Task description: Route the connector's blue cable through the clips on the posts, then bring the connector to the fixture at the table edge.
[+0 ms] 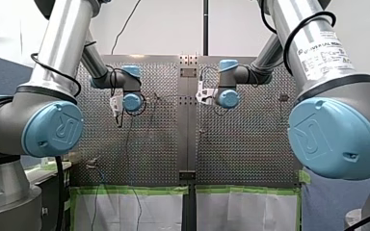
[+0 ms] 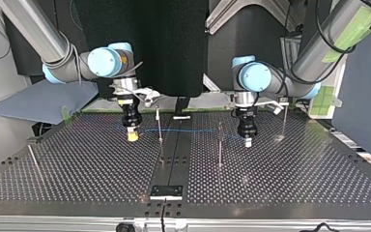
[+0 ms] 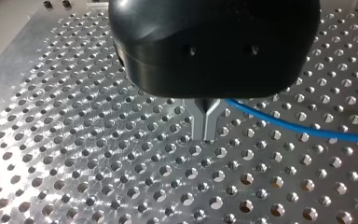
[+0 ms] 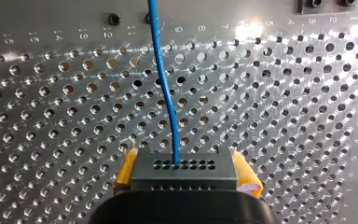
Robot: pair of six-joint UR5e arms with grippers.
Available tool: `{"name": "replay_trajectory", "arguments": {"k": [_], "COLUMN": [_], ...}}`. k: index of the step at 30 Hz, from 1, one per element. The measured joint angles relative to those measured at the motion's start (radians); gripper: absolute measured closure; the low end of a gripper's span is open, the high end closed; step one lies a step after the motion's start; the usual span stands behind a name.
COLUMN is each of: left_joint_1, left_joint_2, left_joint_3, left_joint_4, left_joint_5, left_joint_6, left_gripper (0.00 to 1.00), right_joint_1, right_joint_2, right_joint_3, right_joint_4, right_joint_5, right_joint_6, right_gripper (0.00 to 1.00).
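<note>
Our right gripper [image 4: 185, 176] is clamped on the small black rectangular connector [image 4: 184, 165] with rows of holes in its face, one yellow pad [image 4: 125, 170] pressed against each of its sides. A thin blue cable [image 4: 165, 93] leaves the middle of that face and runs straight ahead of the gripper, above the silver perforated metal table [image 4: 284, 116]. Our left gripper [image 3: 207, 127] has a black body and narrow metal fingers [image 3: 199, 122], which are closed tight. The blue cable comes out right at their side, just under the black body, so we read it as pinched there. In the top view both grippers point down at the table and the cable stretches almost level between them, clear of the surface. It crosses two thin upright metal rods, the post nearer our right gripper [image 2: 159, 121] and the post nearer our left gripper [image 2: 220, 152]. We cannot tell whether it sits in a clip on either. The flat black rectangular fixture [image 2: 166, 192] lies at the table edge, about midway between the grippers and well apart from both, and from the connector.
</note>
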Motion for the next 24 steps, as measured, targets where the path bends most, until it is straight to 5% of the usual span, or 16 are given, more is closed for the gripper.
{"name": "replay_trajectory", "arguments": {"k": [2, 3, 10, 12, 13, 14, 15, 24], "left_joint_1": [0.001, 0.001, -0.004, -0.002, -0.001, 0.000, 0.002, 0.003], "left_joint_2": [0.000, 0.000, 0.000, 0.001, 0.001, 0.001, 0.001, 0.001], "left_joint_3": [0.000, 0.000, 0.000, 0.000, 0.000, 0.000, 0.000, -0.001], "left_joint_4": [0.000, 0.000, -0.021, -0.022, -0.022, -0.022, -0.024, -0.081], "left_joint_5": [0.012, 0.020, 0.023, 0.029, 0.034, 0.040, 0.048, 0.069], "left_joint_6": [-0.006, -0.011, -0.045, -0.060, -0.067, -0.075, -0.084, -0.104], "left_gripper": [1.00, 0.84, 0.55, 0.27, 0.27, 0.07, 0.00, 0.00], "right_joint_1": [0.000, 0.000, 0.000, 0.000, 0.000, 0.000, 0.000, 0.000], "right_joint_2": [0.000, 0.000, 0.000, 0.000, 0.000, 0.000, 0.000, 0.000], "right_joint_3": [-0.001, -0.001, -0.001, -0.001, -0.001, -0.001, -0.001, -0.001], "right_joint_4": [0.001, 0.001, 0.007, 0.009, 0.011, 0.012, 0.013, 0.020], "right_joint_5": [-0.002, -0.003, -0.010, -0.011, -0.011, -0.012, -0.013, -0.014], "right_joint_6": [0.000, 0.000, -0.001, -0.001, -0.002, -0.002, -0.002, -0.001], "right_gripper": [1.00, 1.00, 1.00, 1.00, 1.00, 1.00, 1.00, 1.00]}}
